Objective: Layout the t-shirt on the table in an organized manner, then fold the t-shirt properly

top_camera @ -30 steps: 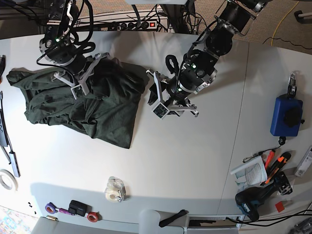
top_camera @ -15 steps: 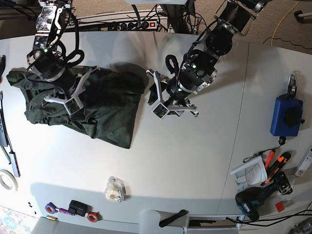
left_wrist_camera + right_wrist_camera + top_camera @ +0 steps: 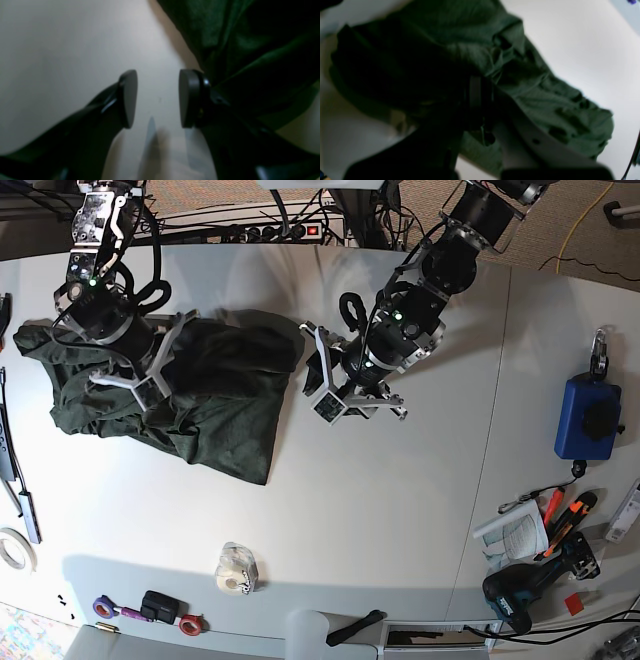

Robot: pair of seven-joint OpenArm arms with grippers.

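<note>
Left wrist, hidden: the t-shirt [image 3: 250, 50] is cut off by the frame's top and right edges; the whole view is blurred.
Left wrist, pose: the left pincer [image 3: 158, 98] hangs well above the worktop [image 3: 62, 50], jaws apart with bare white surface between the two flat, rounded black pads; nothing is grasped. The pad on the shirt's side sits right at the cloth's edge; contact cannot be told.
Left wrist, texture: the shirt is dark green, soft, in deep folds; the worktop is smooth and matte.

Right wrist, hidden: the right pincer [image 3: 476, 100] is buried in shadowed cloth, its tips hard to make out.
Right wrist, pose: its jaws are clenched, with folds of the shirt bunched around them.
Right wrist, texture: rumpled knit with a puckered, gathered edge, lying on the white worktop.

Base, hidden: the right arm covers the middle of the shirt [image 3: 220, 410].
Base, pose: the right pincer [image 3: 130, 385] holds a fold of the crumpled shirt above the worktop; the left pincer [image 3: 330, 385] is just beside the shirt's edge, arm angled down from above.
Base, place: the shirt lies heaped on the worktop [image 3: 380, 500], well apart from a blue pouch [image 3: 585, 417].
</note>
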